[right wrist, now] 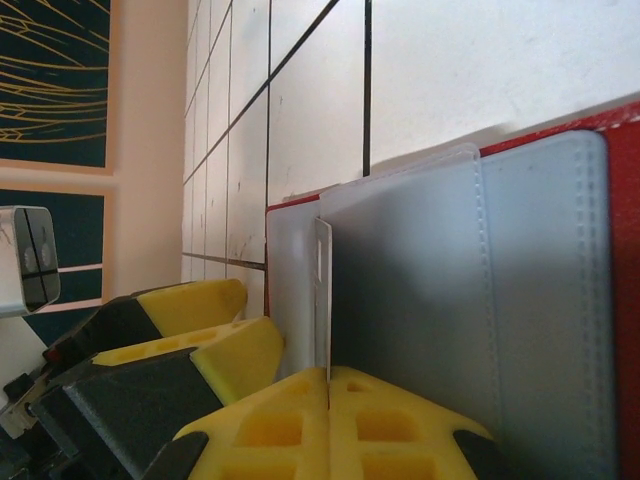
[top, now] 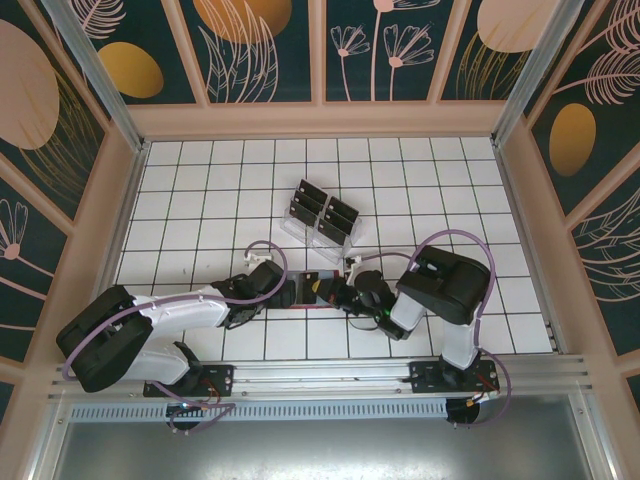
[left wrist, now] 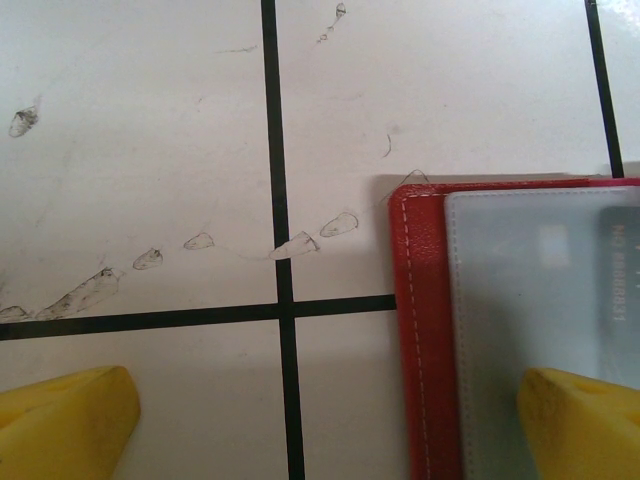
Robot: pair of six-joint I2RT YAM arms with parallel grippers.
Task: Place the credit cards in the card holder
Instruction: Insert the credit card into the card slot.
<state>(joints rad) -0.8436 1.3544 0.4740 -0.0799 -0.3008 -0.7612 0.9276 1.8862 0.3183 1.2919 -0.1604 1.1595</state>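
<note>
The card holder [top: 312,303], a red wallet, lies open and flat between my two grippers. Its red edge [left wrist: 425,330] and grey-blue pockets [right wrist: 520,300] show up close. My right gripper [right wrist: 329,385] is shut on a credit card [right wrist: 322,290], which is seen edge-on with its far end at the mouth of a grey-blue pocket. My left gripper [left wrist: 325,400] is open wide over the wallet's left edge, with one yellow fingertip [left wrist: 580,420] above the pocket and the other [left wrist: 60,420] above the table. More dark credit cards [top: 322,208] stand in a clear rack.
The clear slotted rack [top: 318,232] stands on the white gridded table [top: 200,200] just behind the wallet. Peach walls ring the table on three sides. The left gripper's yellow fingers [right wrist: 200,335] sit close beside the right gripper. Smudges mark the tabletop [left wrist: 150,258].
</note>
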